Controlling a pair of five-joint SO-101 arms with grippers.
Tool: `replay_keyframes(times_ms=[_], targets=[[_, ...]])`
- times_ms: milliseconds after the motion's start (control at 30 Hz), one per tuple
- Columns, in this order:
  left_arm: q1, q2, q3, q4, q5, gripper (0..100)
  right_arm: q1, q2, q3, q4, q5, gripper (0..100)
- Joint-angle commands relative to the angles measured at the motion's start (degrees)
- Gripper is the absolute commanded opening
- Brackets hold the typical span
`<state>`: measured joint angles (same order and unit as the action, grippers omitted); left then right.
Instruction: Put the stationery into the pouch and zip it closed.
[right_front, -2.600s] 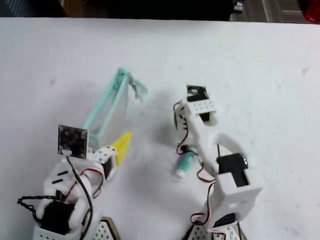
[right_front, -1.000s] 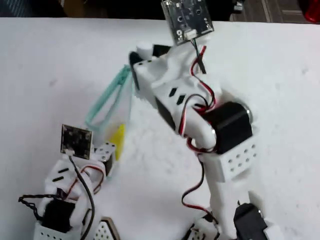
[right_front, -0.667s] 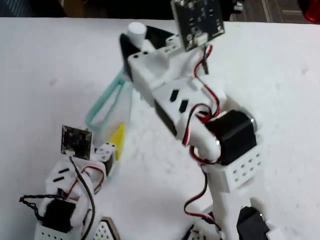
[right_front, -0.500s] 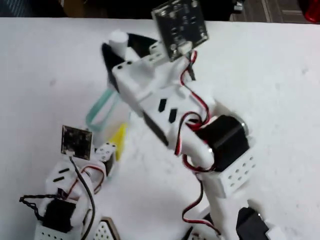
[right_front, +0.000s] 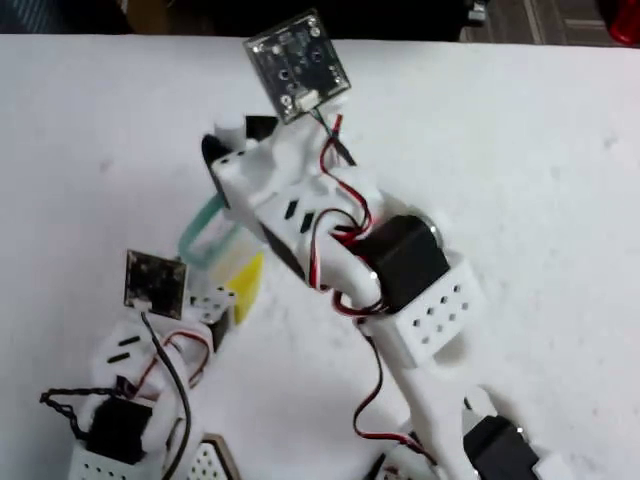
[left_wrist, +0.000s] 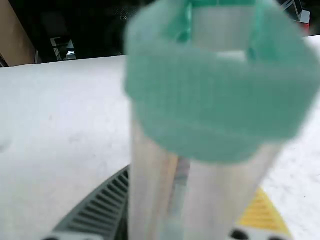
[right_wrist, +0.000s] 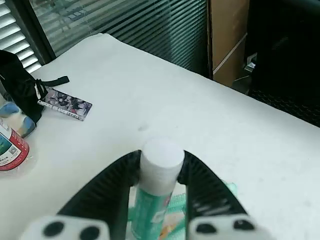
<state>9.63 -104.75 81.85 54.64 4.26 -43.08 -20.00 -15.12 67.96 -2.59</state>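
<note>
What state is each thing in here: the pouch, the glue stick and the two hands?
pouch, unzipped, mouth open, one end in the left hand.
glue stick, capped, clamped in the right hand, its lower end hidden.
left hand, shut on the pouch.
right hand, shut on the glue stick.

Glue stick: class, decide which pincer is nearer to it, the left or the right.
Right. The right pincer grips the glue stick between its jaws, above the pouch. The left pincer sits apart from the stick, holding the pouch.
</note>
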Motion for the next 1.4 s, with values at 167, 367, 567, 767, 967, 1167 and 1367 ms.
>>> replay_keyframes(times_ms=[167, 367, 567, 767, 967, 1167, 1367], targets=[[0.48, 0.13, -0.62, -0.09, -0.26, 25, -1.98, -2.15, 3.43, -3.12, 0.88, 1.6], [0.48, 0.13, -0.26, -0.18, -0.26, 25, -1.98, -8.66, 3.60, 2.51, 0.88, 3.7], [0.48, 0.13, -0.35, -0.26, -0.26, 25, -5.93, -8.22, 6.42, 6.02, 0.97, 25.5], [0.48, 0.13, -0.26, 0.09, -0.26, 25, -4.97, -9.01, 5.54, 3.74, 0.79, 23.1], [0.48, 0.13, -0.26, 0.09, -0.26, 25, -0.31, -9.98, 2.90, 3.82, 0.35, 23.1], [0.48, 0.13, -0.18, 0.18, -0.26, 25, 0.04, -5.41, 3.78, 3.56, -12.75, 23.4], [0.57, 0.13, -0.18, 0.18, -0.26, 25, -1.01, 0.13, 0.18, 3.03, -24.18, 26.0]])
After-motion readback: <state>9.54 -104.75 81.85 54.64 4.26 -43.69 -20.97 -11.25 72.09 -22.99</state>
